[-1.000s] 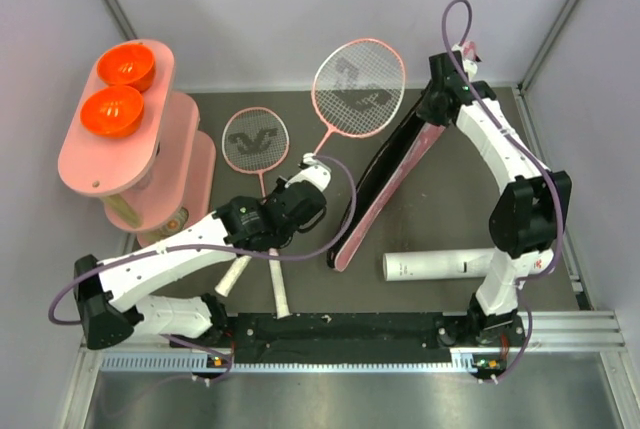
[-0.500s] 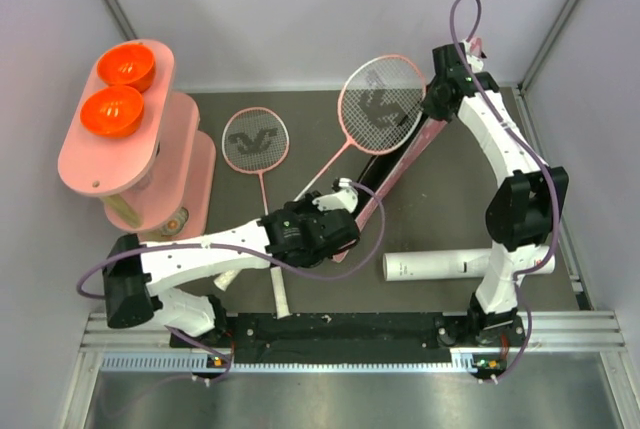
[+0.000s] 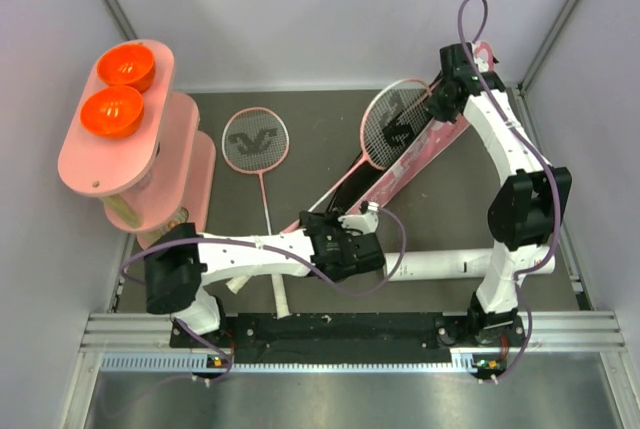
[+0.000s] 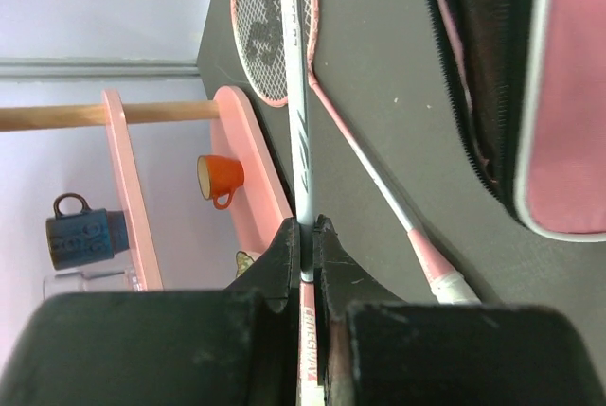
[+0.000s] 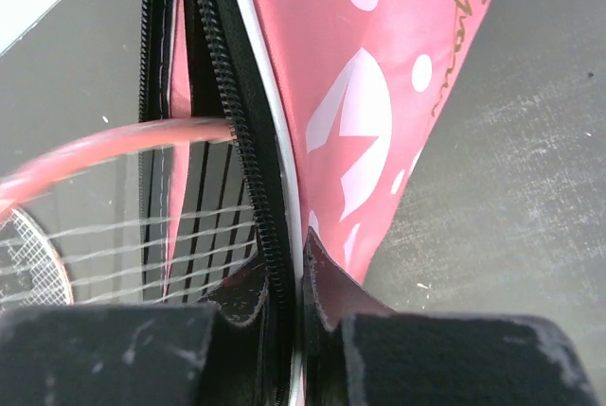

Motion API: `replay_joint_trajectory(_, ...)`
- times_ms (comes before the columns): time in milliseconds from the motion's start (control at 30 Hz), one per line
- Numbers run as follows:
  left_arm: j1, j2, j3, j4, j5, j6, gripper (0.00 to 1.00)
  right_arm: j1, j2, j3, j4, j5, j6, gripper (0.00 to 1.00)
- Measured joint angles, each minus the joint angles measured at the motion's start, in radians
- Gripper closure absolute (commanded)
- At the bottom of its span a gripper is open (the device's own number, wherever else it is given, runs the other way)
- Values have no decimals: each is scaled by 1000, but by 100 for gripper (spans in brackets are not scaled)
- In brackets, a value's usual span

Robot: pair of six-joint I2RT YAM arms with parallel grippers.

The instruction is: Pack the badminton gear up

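Note:
My left gripper (image 3: 324,225) is shut on the shaft of a pink-framed racket (image 3: 398,119); the shaft shows between the jaws in the left wrist view (image 4: 305,247). Its head lies at the mouth of the pink bag (image 3: 424,152). My right gripper (image 3: 443,99) is shut on the bag's zipper edge (image 5: 289,273) and holds it up, with the racket's frame (image 5: 114,148) just inside the opening. The second racket (image 3: 255,139) lies flat on the mat and also shows in the left wrist view (image 4: 261,37). The white tube (image 3: 440,264) lies front right. No shuttlecocks are in view.
A pink oval stand (image 3: 150,164) with two orange bowls (image 3: 113,109) stands at the left edge; its lower shelves hold mugs (image 4: 220,179). Grey walls close in the dark mat (image 3: 300,109) at the back and sides.
My left arm has swung right and toward the front, sliding the held racket's head to the bag's mouth. My right gripper has shifted slightly back and right with the bag's edge.

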Motion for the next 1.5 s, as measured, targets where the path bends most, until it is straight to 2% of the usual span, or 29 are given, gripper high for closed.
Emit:
replay_joint_trajectory(133,-17,50,12,7,8,34,100,10,-21,-40,43,-41,-27,100)
replay_joint_trajectory(333,-20,60,55,37,72,110,100,24,-127,-246,183,-143,-69,100)
replay_joint_trajectory(467,-18,86,149,60,103,142,100,26,-212,-396,284,-230,-78,100)
replay_joint_trajectory(633,-8,192,290,67,100,127,100,26,-297,-523,401,-341,-55,100)
replay_joint_trajectory(1033,78,357,545,69,166,99,100,37,-356,-659,575,-530,46,100)
replay_joint_trajectory(1300,122,422,648,40,208,68,100,35,-358,-683,682,-519,84,100)
replay_joint_trajectory(1333,129,428,653,31,222,50,95,35,-358,-683,686,-518,84,100)
replay_joint_trajectory(1400,141,431,664,11,261,18,78,35,-358,-683,690,-518,85,100)
replay_joint_trajectory(1433,148,431,672,-2,285,1,62,35,-358,-683,689,-519,86,100)
replay_joint_trajectory(1500,167,423,682,-7,356,-35,51,35,-358,-683,685,-529,91,100)
